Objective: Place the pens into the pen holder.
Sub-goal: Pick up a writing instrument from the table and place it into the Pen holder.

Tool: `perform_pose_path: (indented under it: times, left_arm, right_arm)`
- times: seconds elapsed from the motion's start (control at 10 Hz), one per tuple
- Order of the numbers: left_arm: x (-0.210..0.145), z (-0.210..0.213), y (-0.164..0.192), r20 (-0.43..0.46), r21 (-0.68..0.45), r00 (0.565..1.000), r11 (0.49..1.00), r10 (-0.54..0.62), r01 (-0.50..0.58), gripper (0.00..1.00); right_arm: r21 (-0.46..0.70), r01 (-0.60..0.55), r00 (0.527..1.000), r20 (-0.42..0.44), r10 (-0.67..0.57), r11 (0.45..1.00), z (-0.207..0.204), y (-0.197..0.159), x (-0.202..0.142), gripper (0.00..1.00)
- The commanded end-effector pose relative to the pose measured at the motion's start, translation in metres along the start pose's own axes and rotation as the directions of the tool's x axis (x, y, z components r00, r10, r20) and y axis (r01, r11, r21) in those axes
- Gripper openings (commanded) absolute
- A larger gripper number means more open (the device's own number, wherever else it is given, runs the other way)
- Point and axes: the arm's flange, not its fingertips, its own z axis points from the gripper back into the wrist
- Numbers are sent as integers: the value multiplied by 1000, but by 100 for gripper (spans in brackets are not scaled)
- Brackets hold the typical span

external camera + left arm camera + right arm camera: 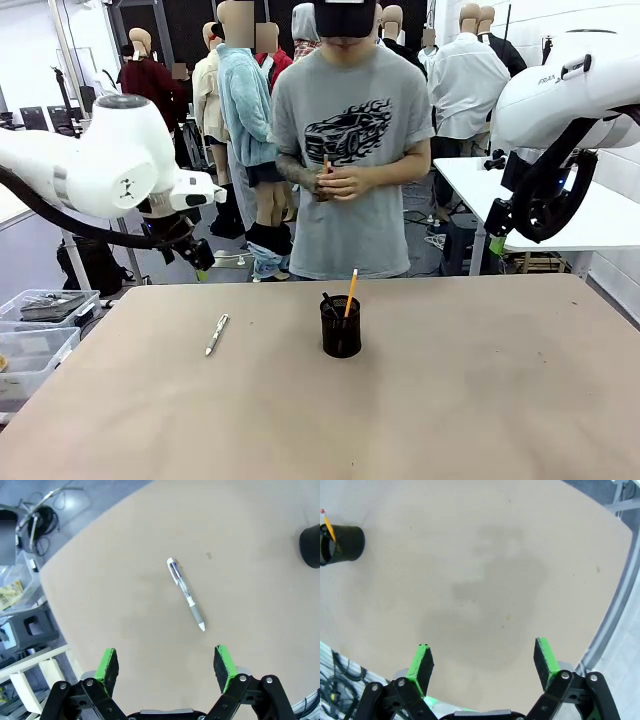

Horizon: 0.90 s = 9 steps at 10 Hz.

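tan table (480, 400), silver-white pen (217, 334), pen holder (340, 327)

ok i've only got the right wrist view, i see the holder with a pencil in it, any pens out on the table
Observer: Yes, one silver-white pen lies flat on the table, to the robot's left of the pen holder and apart from it.
Operator: anything else in there
Observer: A dark pen leans in it beside the yellow pencil.
Operator: who's nearest the loose one
Observer: The left claw hangs open above the table, with that pen lying just beyond its fingertips.
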Motion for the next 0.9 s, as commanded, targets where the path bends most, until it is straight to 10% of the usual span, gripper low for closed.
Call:
perform_pose_path:
  times: [0.0, 0.8]
  left_arm:
    - [6, -11, 9, -16, -50, 998, 997, 65, -65, 99]
    - [30, -103, -10, -136, -139, 971, 966, 197, -216, 99]
  right_arm:
    - [-16, 0, 1000, -6, 0, 1000, 0, 0, 0, 100]
    - [-16, 0, 1000, -6, 0, 1000, 0, 0, 0, 100]
